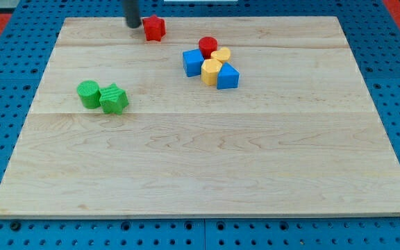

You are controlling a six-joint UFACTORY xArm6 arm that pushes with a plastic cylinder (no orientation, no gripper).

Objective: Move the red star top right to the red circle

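Moving my tip (pixel 132 26) just left of red star (pixel 154 28), grasping nothing.

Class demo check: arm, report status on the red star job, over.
My tip just left of red star block, near board's top edge. Red circle block lower right, in blue-yellow cluster. Path between clear.

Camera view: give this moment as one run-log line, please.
tip: at red star's left side | red circle: right of star, apart, in blue-yellow cluster | star not yet top right of circle
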